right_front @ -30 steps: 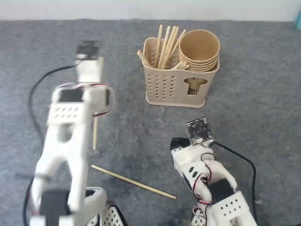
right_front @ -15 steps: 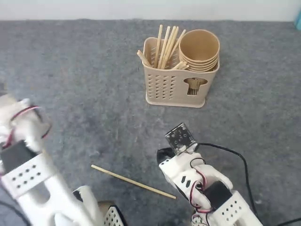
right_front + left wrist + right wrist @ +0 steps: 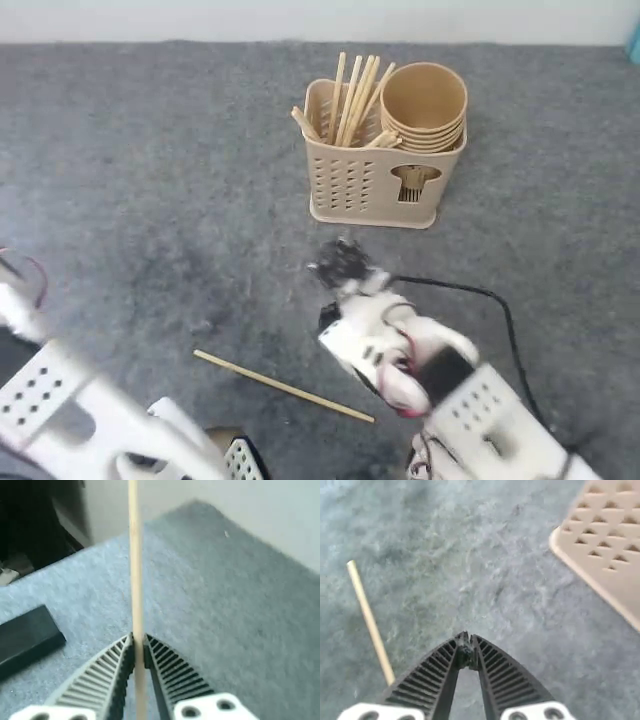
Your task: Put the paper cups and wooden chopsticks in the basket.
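The beige basket [image 3: 372, 178] stands at the far middle of the table, with several wooden chopsticks [image 3: 348, 98] in its left compartment and stacked paper cups [image 3: 424, 108] in its right one. One chopstick [image 3: 283, 386] lies loose on the grey cloth near the front. My right arm [image 3: 400, 350] is between that chopstick and the basket. Its gripper [image 3: 466, 652] is shut on nothing just above the cloth, with the loose chopstick [image 3: 370, 622] to one side and the basket's corner [image 3: 605, 555] beyond. My left gripper [image 3: 138, 642] is shut on another chopstick [image 3: 133, 555], held at the table's front left edge.
A black cable [image 3: 470, 292] trails from the right arm across the cloth. The left arm's white body [image 3: 60, 410] fills the front left corner. A flat black object [image 3: 25, 637] lies on the grey surface beyond the left gripper.
The left arm has swung from the middle left of the table out to the front left corner with its chopstick. The right arm has moved left.
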Robot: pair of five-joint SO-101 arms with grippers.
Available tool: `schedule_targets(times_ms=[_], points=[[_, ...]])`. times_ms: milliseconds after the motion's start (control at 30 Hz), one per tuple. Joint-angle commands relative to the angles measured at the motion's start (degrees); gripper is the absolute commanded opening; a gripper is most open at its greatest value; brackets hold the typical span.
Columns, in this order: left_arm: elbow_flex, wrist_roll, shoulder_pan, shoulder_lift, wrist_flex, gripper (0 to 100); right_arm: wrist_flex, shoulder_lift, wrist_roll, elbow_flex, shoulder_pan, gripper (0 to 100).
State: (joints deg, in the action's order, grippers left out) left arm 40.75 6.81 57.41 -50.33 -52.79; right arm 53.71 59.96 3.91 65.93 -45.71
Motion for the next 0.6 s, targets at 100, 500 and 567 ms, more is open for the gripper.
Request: schedule_targets(times_ms=[100, 500, 567], points=[[-2.24, 5.54, 8.09, -1.76, 12.92, 1, -0.04, -24.75, -0.62, -11.69, -11.03, 1.1], [2.07, 10.11, 15.82, -1.67, 25.58, 1, 0.4, -56.04, -6.95, -34.2, -18.86, 9.5], [3.56, 10.11, 15.82, -1.67, 27.08, 1, 0.48, -56.66, -7.91, -36.84, -20.62, 9.6]])
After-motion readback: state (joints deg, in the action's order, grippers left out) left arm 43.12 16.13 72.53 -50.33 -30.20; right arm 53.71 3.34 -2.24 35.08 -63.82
